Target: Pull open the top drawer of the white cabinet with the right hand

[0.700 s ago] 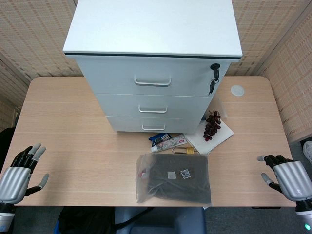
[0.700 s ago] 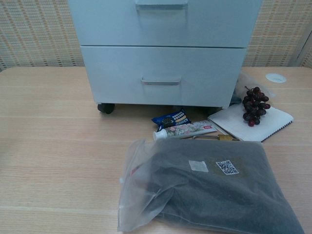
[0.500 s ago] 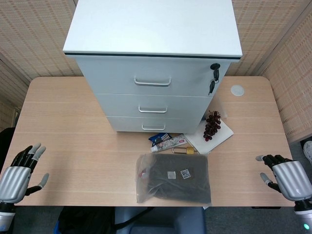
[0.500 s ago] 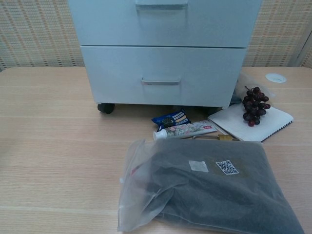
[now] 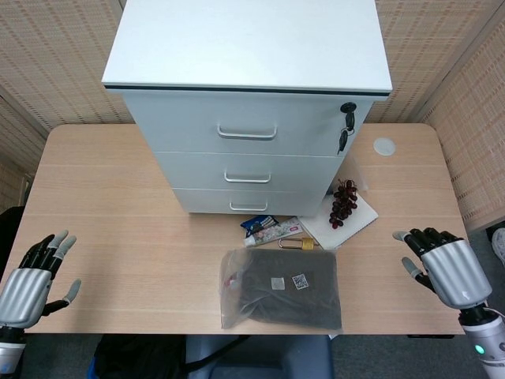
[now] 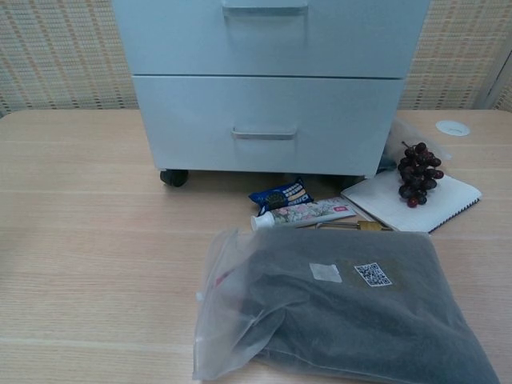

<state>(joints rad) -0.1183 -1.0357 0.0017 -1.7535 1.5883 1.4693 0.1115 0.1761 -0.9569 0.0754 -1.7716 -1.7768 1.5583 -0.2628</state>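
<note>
Bare table (image 5: 410, 197) strip btwn right hand (image 5: 442, 264) & white cabinet (image 5: 248, 118). Top drawer handle (image 5: 247, 132) unblocked in front; keys (image 5: 345, 130) hang just right of it. Grapes (image 5: 343, 202) on notebook (image 5: 347, 221), toothpaste (image 5: 274, 232), padlock (image 5: 298, 244), bagged cloth (image 5: 282, 289) crowd the cabinet's foot.

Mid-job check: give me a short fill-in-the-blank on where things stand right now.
1. The top drawer of the white cabinet is ____.
2. The grapes lie on a white ____.
3. The right robot hand holds ____.
4. Keys hang from the lock at the top drawer's ____ side, seen from the head view.

Missing words: closed; notebook; nothing; right
</note>
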